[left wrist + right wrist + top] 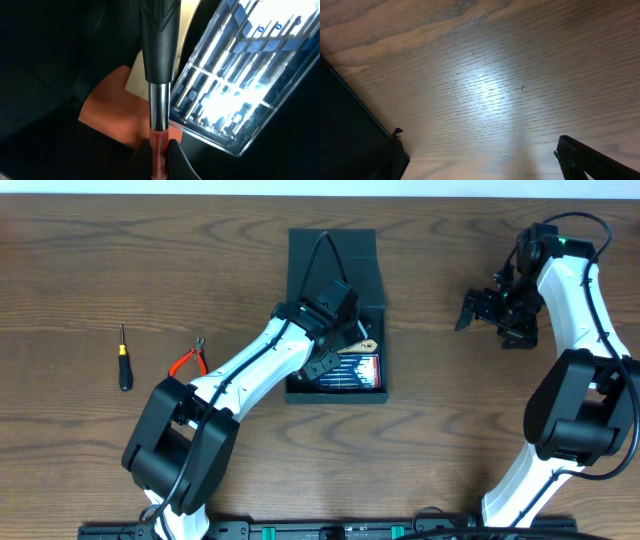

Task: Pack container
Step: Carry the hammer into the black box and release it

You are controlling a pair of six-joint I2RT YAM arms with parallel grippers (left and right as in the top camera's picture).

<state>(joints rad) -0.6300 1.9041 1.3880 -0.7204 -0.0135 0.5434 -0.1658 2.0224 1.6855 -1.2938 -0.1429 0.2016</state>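
The dark teal container stands open at the table's middle, its flap lid lying back. My left gripper reaches into it and is shut on a tool with a black handle, a steel shaft and a red lower part. The tool hangs over an orange piece and a clear case of small screwdrivers lying in the box. My right gripper is open and empty above bare wood to the right of the box. The box's dark edge shows at the left of the right wrist view.
A black-and-yellow screwdriver and red-handled pliers lie on the wooden table at the left. The left arm crosses from the front edge up to the box.
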